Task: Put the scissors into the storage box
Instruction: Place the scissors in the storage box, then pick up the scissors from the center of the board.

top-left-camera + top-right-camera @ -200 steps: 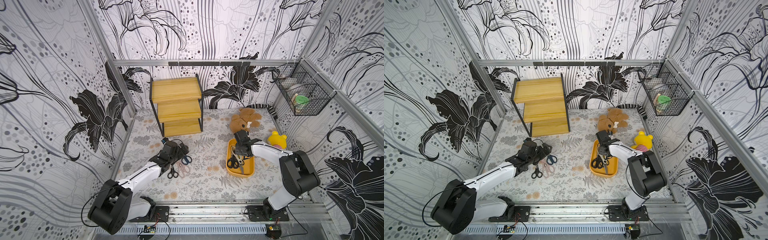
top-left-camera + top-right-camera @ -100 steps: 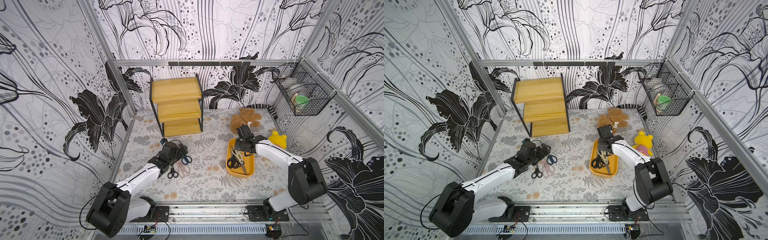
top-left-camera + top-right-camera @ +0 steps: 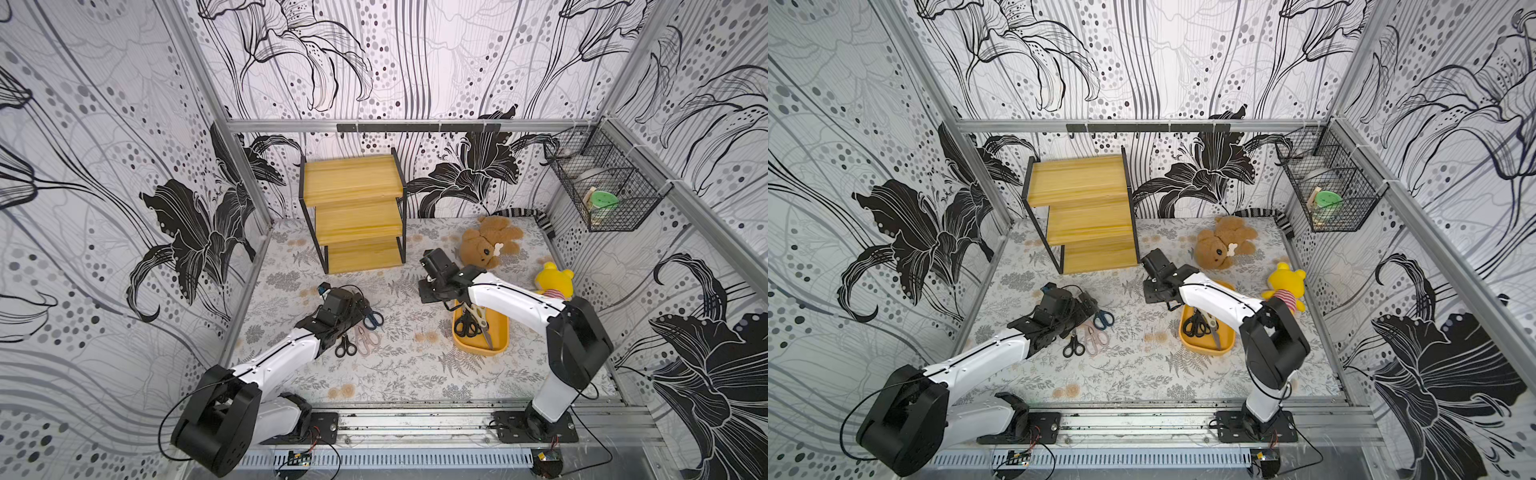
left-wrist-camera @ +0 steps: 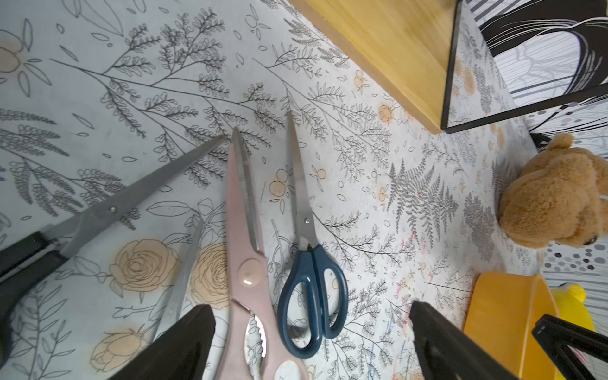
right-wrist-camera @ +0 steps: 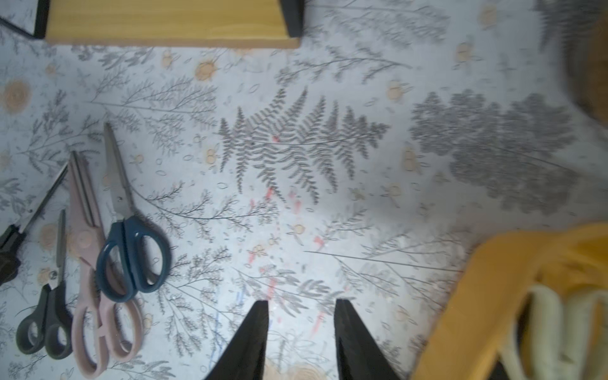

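Observation:
The yellow-orange storage box (image 3: 498,348) holds black-handled scissors (image 3: 466,326) and cream shears (image 5: 546,316). Further scissors lie on the mat at left: a blue-handled pair (image 4: 289,296), pink shears (image 4: 246,263), a small black pair (image 5: 49,316) and a large black-handled pair (image 4: 108,210). My left gripper (image 4: 311,306) hovers open just above the blue and pink handles, gripping nothing. Past the box's far left corner, my right gripper (image 5: 301,302) hangs over bare mat, jaws open and empty. In both top views the grippers (image 3: 428,291) (image 3: 1084,305) show from above.
A tiered wooden shelf (image 3: 353,212) stands at the back, close behind the scissors pile. A brown teddy bear (image 3: 486,245) and a yellow bear toy (image 3: 555,280) lie near the box's far side. A black wire basket (image 3: 602,191) hangs on the right wall.
My right gripper has moved left, off the far end of the storage box and out over the mat. The left arm has hardly moved.

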You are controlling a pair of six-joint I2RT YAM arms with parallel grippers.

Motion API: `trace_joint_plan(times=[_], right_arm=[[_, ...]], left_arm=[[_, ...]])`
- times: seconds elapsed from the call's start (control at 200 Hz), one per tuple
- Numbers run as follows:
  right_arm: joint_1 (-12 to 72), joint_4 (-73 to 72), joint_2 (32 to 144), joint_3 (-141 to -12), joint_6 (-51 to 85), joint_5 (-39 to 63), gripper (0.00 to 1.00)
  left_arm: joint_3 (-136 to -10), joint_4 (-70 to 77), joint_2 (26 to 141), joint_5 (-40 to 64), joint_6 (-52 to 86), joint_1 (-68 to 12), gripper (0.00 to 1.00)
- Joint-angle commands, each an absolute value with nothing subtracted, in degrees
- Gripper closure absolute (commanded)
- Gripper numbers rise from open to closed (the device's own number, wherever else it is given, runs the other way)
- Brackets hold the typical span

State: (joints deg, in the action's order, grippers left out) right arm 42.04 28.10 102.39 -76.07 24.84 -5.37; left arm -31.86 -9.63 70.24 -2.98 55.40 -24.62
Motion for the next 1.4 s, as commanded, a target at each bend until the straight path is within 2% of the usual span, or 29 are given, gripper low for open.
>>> trace_joint_plan(times=[0.0, 0.41, 0.636, 1.397], right_arm=[[44.96, 31.51, 107.68, -80.40, 22.91, -3.12, 0.62], [51.44, 37.48, 122.88, -96.62, 21.66, 0.97, 0.62], [52.27, 39.59, 127.05, -101.73, 21.35, 0.82, 0.63], [52.64, 40.78, 131.21, -104.19, 21.14, 0.15, 0.70]], left_arm=[[-33.39, -12.99, 70.75, -5.85, 54.37, -23.90, 0.03], [-33.12, -17.82, 68.44, -9.62, 52.69, -18.01, 0.03], [-32.81, -19.37, 65.16, -11.03, 51.79, -14.87, 0.03], [-31.99, -19.79, 62.40, -11.87, 51.33, -13.06, 0.03]])
